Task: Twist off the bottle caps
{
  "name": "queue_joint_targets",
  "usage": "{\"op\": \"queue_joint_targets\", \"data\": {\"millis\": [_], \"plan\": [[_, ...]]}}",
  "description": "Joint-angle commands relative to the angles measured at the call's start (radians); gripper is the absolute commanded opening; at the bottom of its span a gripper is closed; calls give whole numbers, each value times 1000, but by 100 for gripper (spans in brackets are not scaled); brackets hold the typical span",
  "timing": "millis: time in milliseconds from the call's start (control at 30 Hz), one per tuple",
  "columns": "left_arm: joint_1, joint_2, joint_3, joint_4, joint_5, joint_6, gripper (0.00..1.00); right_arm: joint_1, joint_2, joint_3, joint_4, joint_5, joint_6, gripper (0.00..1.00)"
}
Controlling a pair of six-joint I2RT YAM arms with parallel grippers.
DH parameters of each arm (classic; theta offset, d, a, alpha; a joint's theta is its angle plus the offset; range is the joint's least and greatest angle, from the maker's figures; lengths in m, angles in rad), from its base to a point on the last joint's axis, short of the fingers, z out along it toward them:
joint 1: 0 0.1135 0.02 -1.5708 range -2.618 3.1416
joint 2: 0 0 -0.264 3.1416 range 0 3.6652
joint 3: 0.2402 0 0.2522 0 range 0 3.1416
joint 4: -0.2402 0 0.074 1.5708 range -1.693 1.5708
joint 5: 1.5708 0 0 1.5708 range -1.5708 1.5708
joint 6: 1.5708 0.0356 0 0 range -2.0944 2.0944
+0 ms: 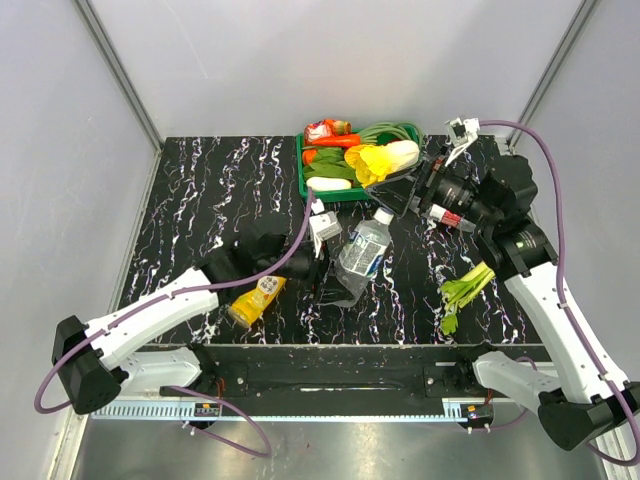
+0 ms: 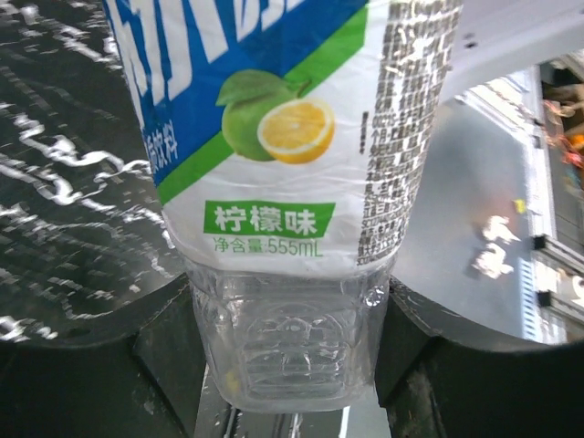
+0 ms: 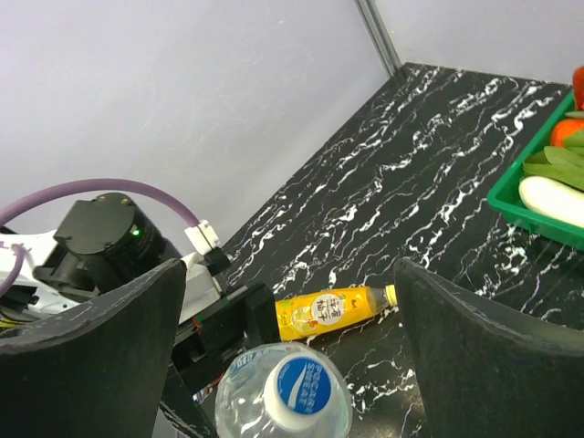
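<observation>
My left gripper (image 2: 287, 351) is shut on the base of the clear water bottle (image 2: 283, 137) and holds it tilted above the table; the top view shows this gripper (image 1: 333, 278) and bottle (image 1: 362, 252). The bottle's blue-topped cap (image 3: 303, 383) points up between my right gripper's open fingers (image 3: 493, 356). My right gripper (image 1: 398, 198) hovers just beyond the cap (image 1: 382, 215), not touching it. The orange juice bottle (image 1: 257, 298) lies on the table, its yellow cap (image 3: 391, 294) on. The red-labelled bottle (image 1: 447, 215) lies partly under my right arm.
A green tray (image 1: 305, 178) of vegetables stands at the back centre; its corner shows in the right wrist view (image 3: 538, 208). A leafy green stalk (image 1: 465, 288) lies at the right front. Grey walls close in the table's sides and back.
</observation>
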Motion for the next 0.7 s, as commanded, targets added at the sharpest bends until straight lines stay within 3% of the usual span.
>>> {"op": "queue_joint_targets", "data": {"millis": [0, 333, 667], "plan": [[-11, 3, 80, -149, -245, 98, 34, 4, 30, 46, -37, 64, 1, 100], [-81, 69, 207, -353, -644, 121, 37, 4, 103, 82, -121, 117, 30, 100], [-196, 232, 416, -551, -1027, 109, 37, 4, 162, 115, -210, 202, 93, 100]]}}
